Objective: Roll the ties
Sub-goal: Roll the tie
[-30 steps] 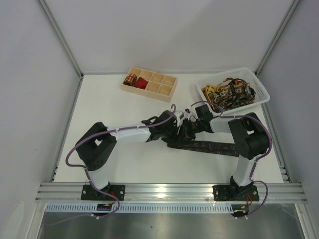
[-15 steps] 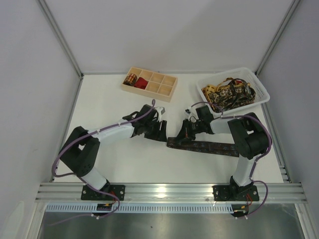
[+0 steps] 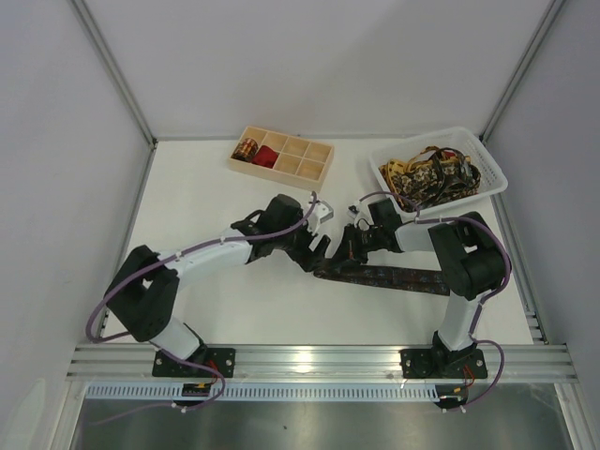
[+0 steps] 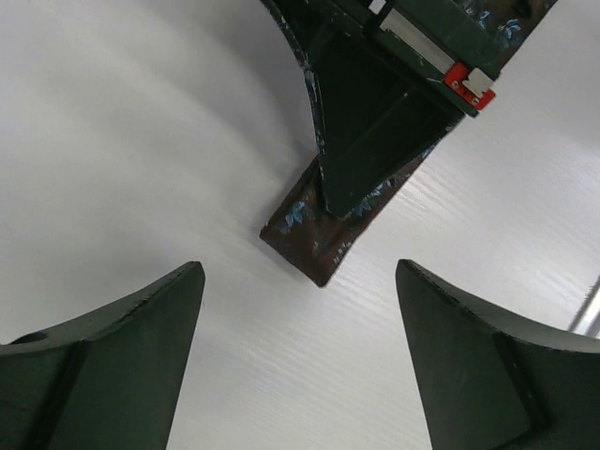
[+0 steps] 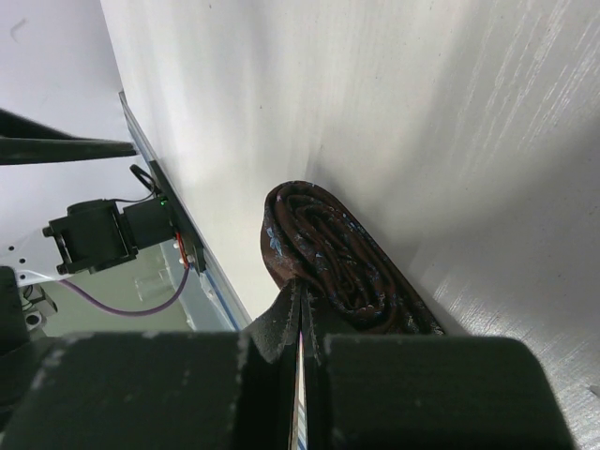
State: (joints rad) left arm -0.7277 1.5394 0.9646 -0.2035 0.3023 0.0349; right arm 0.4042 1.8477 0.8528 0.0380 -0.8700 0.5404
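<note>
1. The left arm (image 3: 187, 267) reaches from its base at the near left across the white table (image 3: 206, 206) toward the middle.
2. At the back, left of the middle, sits a pale wooden tray (image 3: 277, 174). A gold-and-black rolled tie (image 3: 247, 148) sits in its far left box. Something red (image 3: 266, 156) sits in the box beside it.
3. The left gripper (image 3: 313, 249) hangs low over the table with its two fingers (image 4: 112, 366) wide apart. It holds nothing. The end of a dark brown tie shows between the fingers.
4. The dark brown tie (image 3: 394, 277) lies flat on the table in the middle and runs off to the right. Its left end is just in front of the left gripper and does not touch it.
5. The right gripper (image 5: 300, 309) has its fingers pressed together. Its tip sits on the left end of the dark brown tie, so it stands between the left gripper and the rest of the tie. I cannot tell if any cloth is pinched.
6. At the back right sits a white basket (image 3: 469, 195). A heap of patterned ties (image 3: 431, 176) fills it, well apart from both grippers.
</note>
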